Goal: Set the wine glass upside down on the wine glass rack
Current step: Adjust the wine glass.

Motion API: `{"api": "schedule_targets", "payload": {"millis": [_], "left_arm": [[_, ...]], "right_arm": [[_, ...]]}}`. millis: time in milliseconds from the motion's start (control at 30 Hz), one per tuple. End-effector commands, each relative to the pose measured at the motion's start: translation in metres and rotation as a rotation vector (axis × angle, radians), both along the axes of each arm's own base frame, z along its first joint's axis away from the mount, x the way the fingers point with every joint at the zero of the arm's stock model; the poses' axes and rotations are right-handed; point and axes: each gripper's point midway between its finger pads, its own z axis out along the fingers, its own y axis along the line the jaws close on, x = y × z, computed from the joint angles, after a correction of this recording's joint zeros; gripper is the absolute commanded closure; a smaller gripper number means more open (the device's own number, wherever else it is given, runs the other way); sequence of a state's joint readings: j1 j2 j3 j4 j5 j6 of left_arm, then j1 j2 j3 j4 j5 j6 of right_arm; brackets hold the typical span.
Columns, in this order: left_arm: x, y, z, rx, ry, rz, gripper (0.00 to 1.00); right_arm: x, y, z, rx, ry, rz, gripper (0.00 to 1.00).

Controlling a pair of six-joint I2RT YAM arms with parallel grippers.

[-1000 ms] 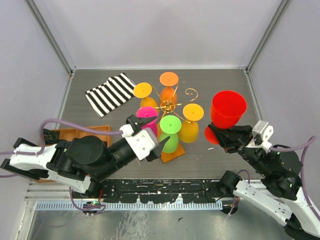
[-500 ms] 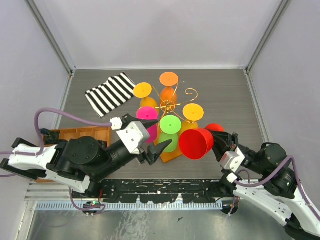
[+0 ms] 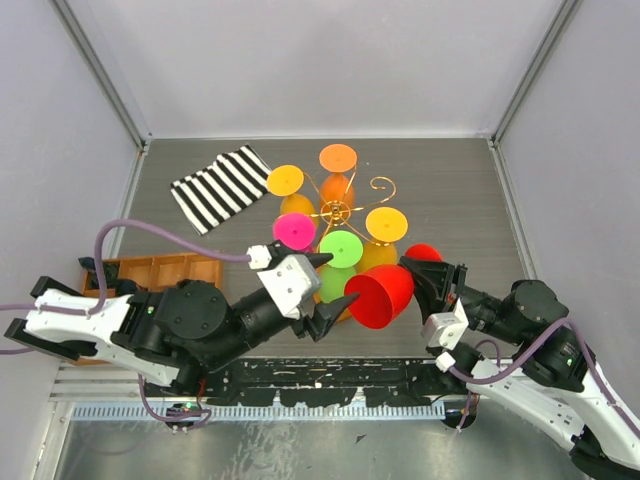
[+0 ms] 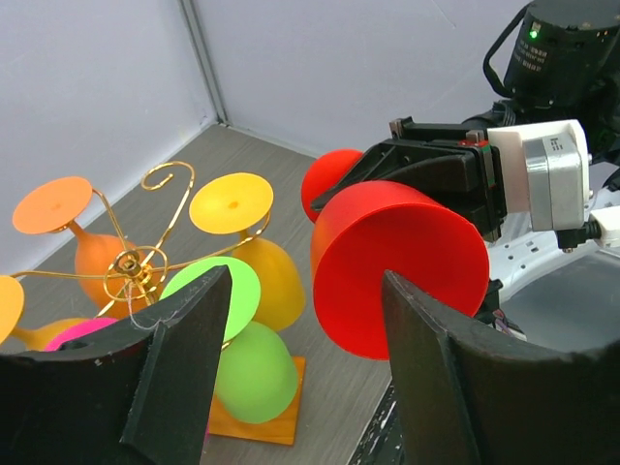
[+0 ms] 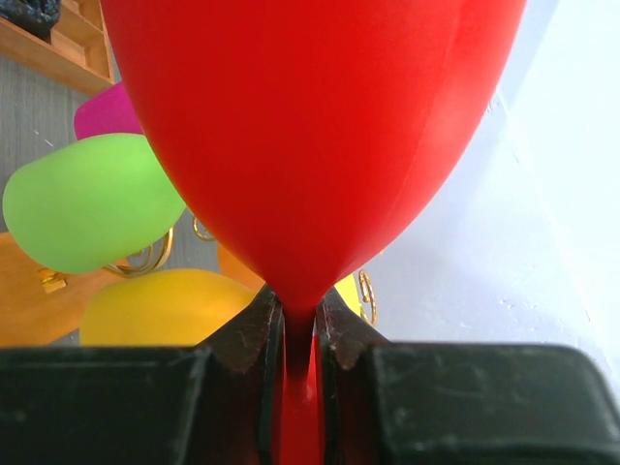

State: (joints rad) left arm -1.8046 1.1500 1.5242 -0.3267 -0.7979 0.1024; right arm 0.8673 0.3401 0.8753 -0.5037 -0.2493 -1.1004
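The red wine glass (image 3: 380, 296) lies tilted on its side in the air just right of the wine glass rack (image 3: 336, 210). Its bowl points left and its foot (image 3: 424, 253) points right. My right gripper (image 5: 300, 310) is shut on its stem, below the bowl (image 5: 310, 116). My left gripper (image 4: 305, 276) is open, with one finger in front of the red bowl's mouth and the other off to its left. Several coloured glasses hang upside down on the gold rack (image 4: 131, 263). One curled arm (image 3: 383, 184) at the back right is bare.
A black-and-white striped cloth (image 3: 220, 185) lies at the back left. A compartmented wooden tray (image 3: 165, 270) sits at the left, partly under my left arm. The rack's orange base (image 3: 345, 308) lies just below the green glass (image 3: 340, 250). Grey walls enclose the table.
My right arm has swung the red glass from upright at the right down and leftward, tipping it on its side. My left gripper has shifted right towards it, still open.
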Motion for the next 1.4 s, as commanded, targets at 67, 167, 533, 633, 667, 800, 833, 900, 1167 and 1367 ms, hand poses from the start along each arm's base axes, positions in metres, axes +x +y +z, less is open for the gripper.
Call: {"api": "schedule_targets", "payload": {"millis": [67, 167, 533, 633, 667, 800, 833, 900, 1167, 1367], "left_arm": [[-0.005, -0.013, -0.007, 0.03, 0.01, -0.003, 0.34], [-0.003, -0.017, -0.012, 0.056, -0.003, 0.021, 0.42], [0.0, -0.031, -0.022, 0.133, -0.049, 0.068, 0.72], [0.0, -0.031, -0.022, 0.134, -0.051, 0.069, 0.83], [0.001, -0.031, -0.022, 0.135, -0.051, 0.07, 0.86], [0.003, -0.029, -0.022, 0.137, -0.058, 0.084, 1.0], [0.003, -0.029, -0.022, 0.138, -0.06, 0.089, 1.0], [0.004, -0.028, -0.021, 0.136, -0.064, 0.091, 1.0], [-0.002, -0.03, -0.015, 0.116, -0.08, 0.035, 1.0], [-0.006, -0.016, 0.005, 0.046, -0.09, -0.031, 1.0]], "right_arm": [[-0.004, -0.005, 0.028, 0.049, -0.088, 0.0, 0.99], [-0.008, -0.007, 0.031, 0.055, -0.094, 0.01, 0.99], [-0.01, -0.011, 0.028, 0.046, -0.096, 0.004, 0.99], [-0.01, -0.012, 0.027, 0.043, -0.099, 0.003, 0.99], [-0.011, -0.012, 0.028, 0.044, -0.1, 0.004, 0.98], [-0.012, -0.011, 0.029, 0.045, -0.098, 0.013, 0.96], [-0.014, -0.011, 0.03, 0.045, -0.095, 0.021, 0.95], [-0.018, -0.012, 0.031, 0.045, -0.094, 0.036, 0.92], [-0.035, -0.033, 0.044, 0.123, -0.086, 0.029, 0.62], [-0.054, -0.052, 0.052, 0.213, -0.051, 0.043, 0.55]]}}
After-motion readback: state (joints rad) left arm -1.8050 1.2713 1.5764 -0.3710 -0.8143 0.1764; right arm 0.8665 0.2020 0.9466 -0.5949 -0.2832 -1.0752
